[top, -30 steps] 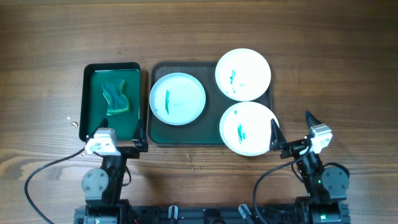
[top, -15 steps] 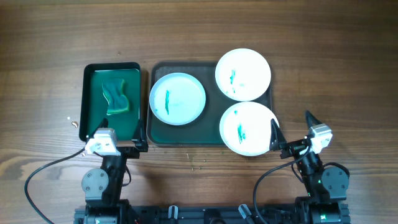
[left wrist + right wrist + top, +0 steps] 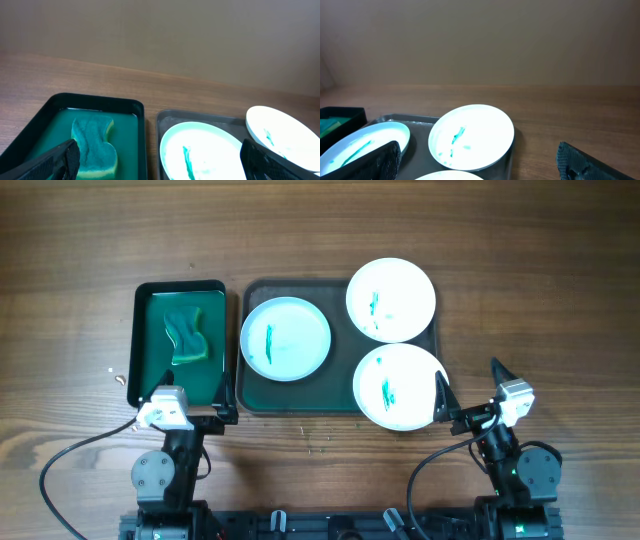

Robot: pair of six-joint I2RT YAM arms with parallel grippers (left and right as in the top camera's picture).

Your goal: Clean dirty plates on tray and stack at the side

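- The right gripper (image 3: 468, 385) has its fingers spread wide with nothing between them, just off the near right corner of the tray (image 3: 338, 392).
- The left gripper (image 3: 160, 152) is also spread and empty, off the tray's near left corner.
- The near plate (image 3: 400, 387) sits over the tray's near right corner, its rim past the tray's edge, almost touching the right gripper's inner finger. I judge the right arm to be the nearer one.
- The far plate (image 3: 390, 300) is on the tray's far right corner, and the bluish plate (image 3: 285, 338) is on its left half.
- All three are round, so they have no long axis. Each carries a green streak, and none is stacked yet.
- The sponge (image 3: 186, 332) lies in the small green tray (image 3: 141, 330) beside the tray's left edge, ahead of the left fingers.
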